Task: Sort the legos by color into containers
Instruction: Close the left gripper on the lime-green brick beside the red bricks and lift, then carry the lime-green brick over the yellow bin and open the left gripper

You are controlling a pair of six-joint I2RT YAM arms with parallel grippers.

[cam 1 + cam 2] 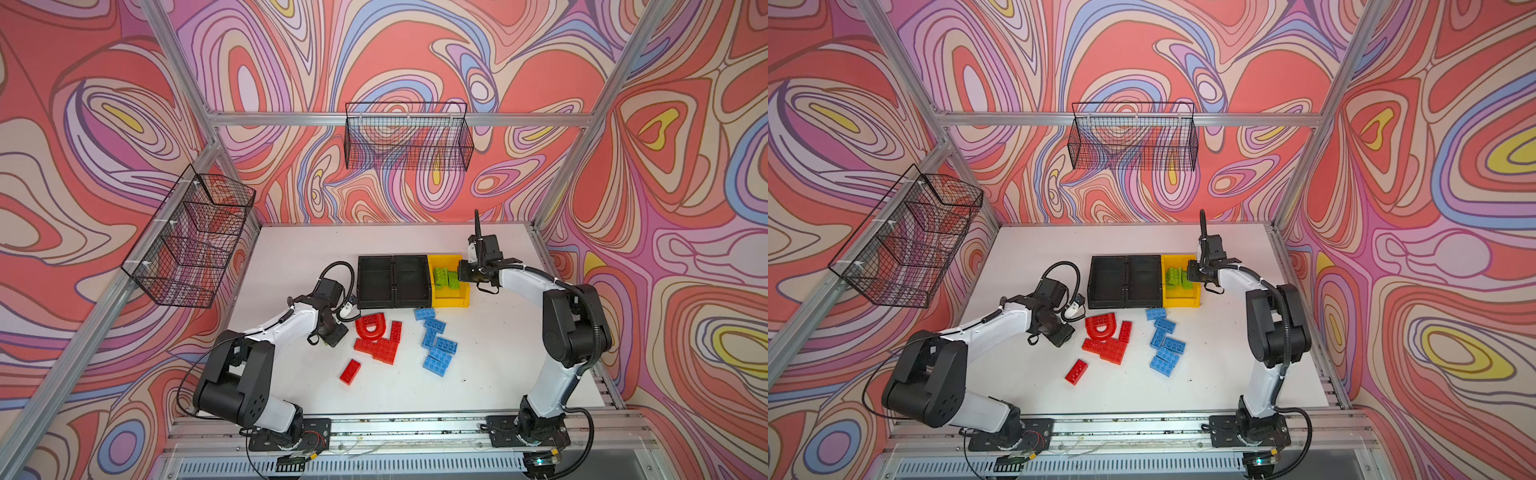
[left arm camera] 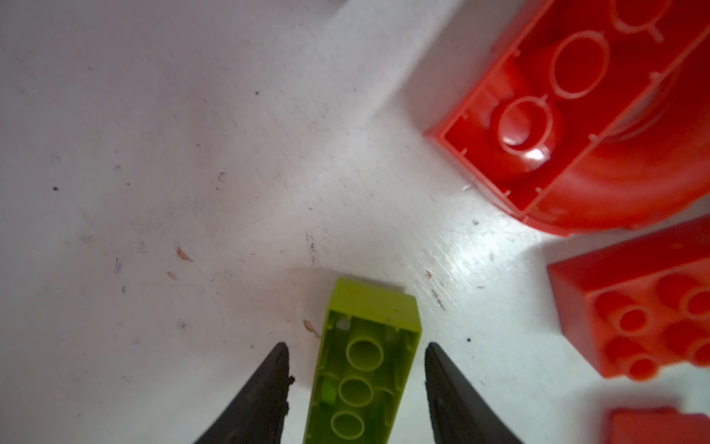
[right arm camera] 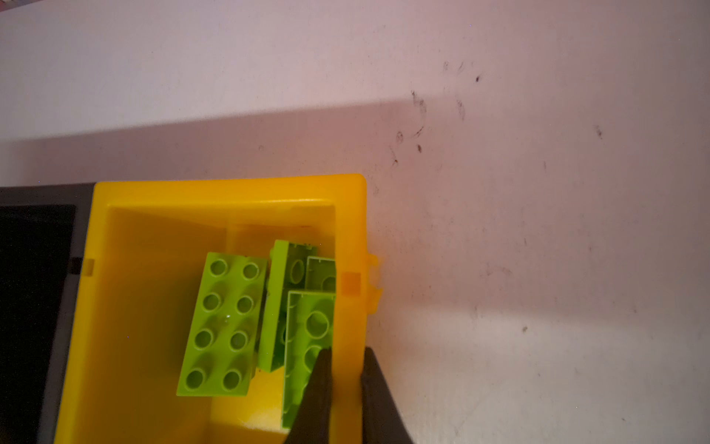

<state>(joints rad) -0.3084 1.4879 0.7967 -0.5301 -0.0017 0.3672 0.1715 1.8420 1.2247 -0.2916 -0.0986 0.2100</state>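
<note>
A lime green lego (image 2: 365,365) lies hollow side up between the fingers of my left gripper (image 2: 356,344), which is open with a gap on each side. It is low over the table just left of the red arch (image 1: 370,326) and the other red legos (image 1: 384,347). One red lego (image 1: 350,371) lies apart, nearer the front. Blue legos (image 1: 436,340) lie in a loose column in front of the containers. Two black containers (image 1: 361,305) stand joined to a yellow one (image 1: 451,302) that holds several green legos (image 3: 224,323). My right gripper (image 3: 347,349) is shut on the yellow container's side wall.
Two black wire baskets hang off the frame, one on the back wall (image 1: 409,141) and one on the left wall (image 1: 191,241). Bare white table (image 1: 498,353) lies right of the blue legos and behind the containers. In the left wrist view a red lego (image 2: 634,315) sits close beside the gripper.
</note>
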